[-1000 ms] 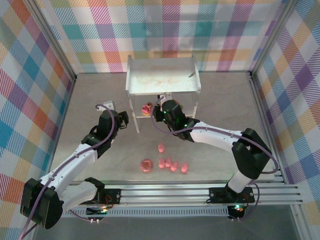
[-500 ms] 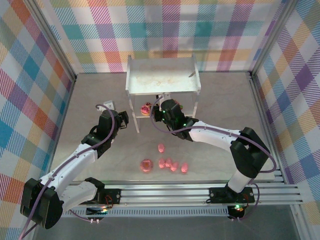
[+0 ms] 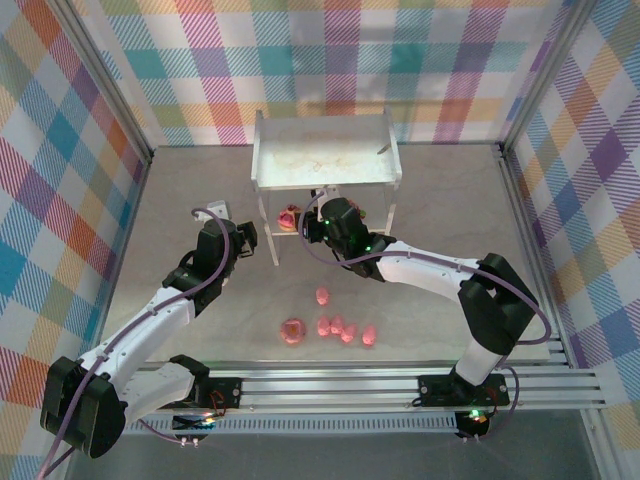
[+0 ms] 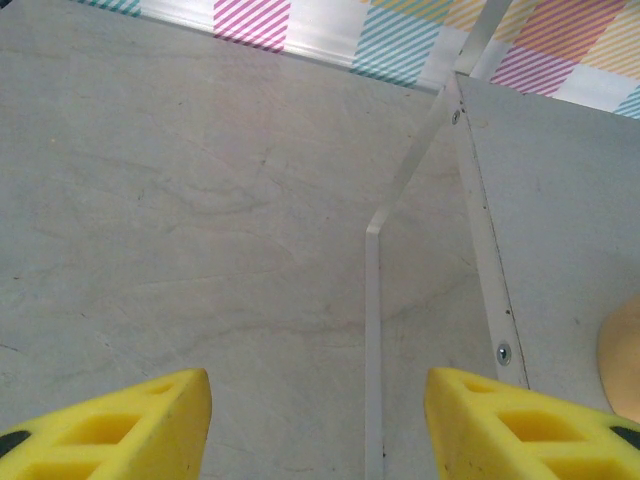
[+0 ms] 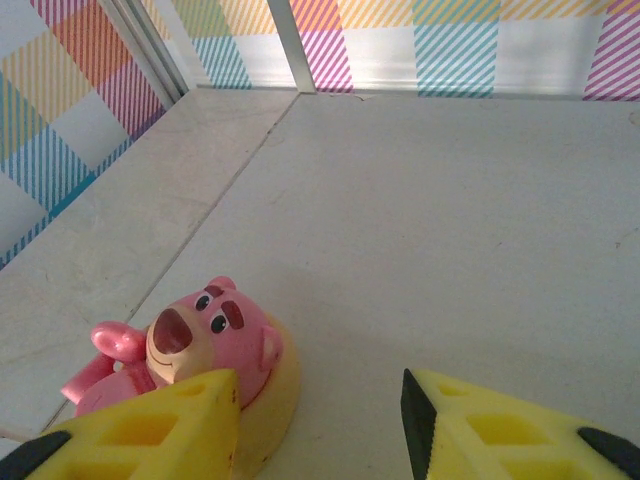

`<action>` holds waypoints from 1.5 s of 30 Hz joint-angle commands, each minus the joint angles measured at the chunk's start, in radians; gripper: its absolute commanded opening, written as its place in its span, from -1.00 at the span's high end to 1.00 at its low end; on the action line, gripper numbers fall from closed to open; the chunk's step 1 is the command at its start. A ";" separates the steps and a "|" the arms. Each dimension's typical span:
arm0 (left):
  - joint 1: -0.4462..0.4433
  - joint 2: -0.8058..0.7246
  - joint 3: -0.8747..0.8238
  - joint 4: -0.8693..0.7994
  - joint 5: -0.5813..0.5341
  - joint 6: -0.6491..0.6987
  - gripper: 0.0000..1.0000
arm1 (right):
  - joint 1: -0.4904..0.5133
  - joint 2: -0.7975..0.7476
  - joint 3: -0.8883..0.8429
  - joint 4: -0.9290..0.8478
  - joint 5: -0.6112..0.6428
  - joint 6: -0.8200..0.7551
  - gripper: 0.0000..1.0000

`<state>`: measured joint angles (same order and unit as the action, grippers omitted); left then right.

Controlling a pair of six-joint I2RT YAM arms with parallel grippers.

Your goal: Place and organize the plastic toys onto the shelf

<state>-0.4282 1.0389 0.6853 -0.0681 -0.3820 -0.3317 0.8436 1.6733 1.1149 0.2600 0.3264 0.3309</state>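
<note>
Right gripper (image 5: pixel 318 402) jaws stood apart, pink-red figure (image 5: pixel 190 345) beside one finger, possibly touching; left gripper (image 4: pixel 318 405) jaws apart too.

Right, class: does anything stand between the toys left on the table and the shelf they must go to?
Yes: the right arm lies across the table between the loose toys and the shelf, its hand at the lower tier.
</note>
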 commanded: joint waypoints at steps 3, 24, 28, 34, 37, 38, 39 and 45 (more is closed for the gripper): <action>0.016 -0.006 0.029 0.018 0.004 0.009 -0.16 | -0.008 0.008 0.045 0.038 -0.006 -0.001 0.01; 0.017 -0.018 0.023 0.019 -0.003 0.008 -0.16 | -0.008 -0.093 -0.009 0.054 -0.053 -0.012 -0.11; 0.016 -0.019 0.023 0.018 -0.002 0.007 -0.16 | -0.008 -0.105 -0.016 0.053 -0.081 -0.016 -0.12; 0.017 -0.020 0.021 0.019 0.000 0.005 -0.15 | -0.006 -0.112 -0.018 0.036 -0.132 -0.024 -0.12; 0.016 -0.022 0.022 0.018 0.000 0.005 -0.14 | -0.006 -0.121 -0.023 0.030 -0.143 -0.024 -0.09; 0.016 -0.022 0.022 0.019 0.000 0.005 -0.14 | -0.006 -0.124 -0.025 0.027 -0.144 -0.025 -0.07; 0.016 -0.021 0.022 0.017 -0.001 0.005 -0.14 | -0.006 -0.128 -0.027 0.023 -0.144 -0.027 -0.06; 0.016 -0.022 0.021 0.018 -0.001 0.005 -0.14 | -0.006 -0.132 -0.017 -0.018 -0.180 -0.034 -0.07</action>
<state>-0.4282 1.0363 0.6853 -0.0681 -0.3820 -0.3286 0.8433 1.5814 1.0882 0.2131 0.1776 0.3195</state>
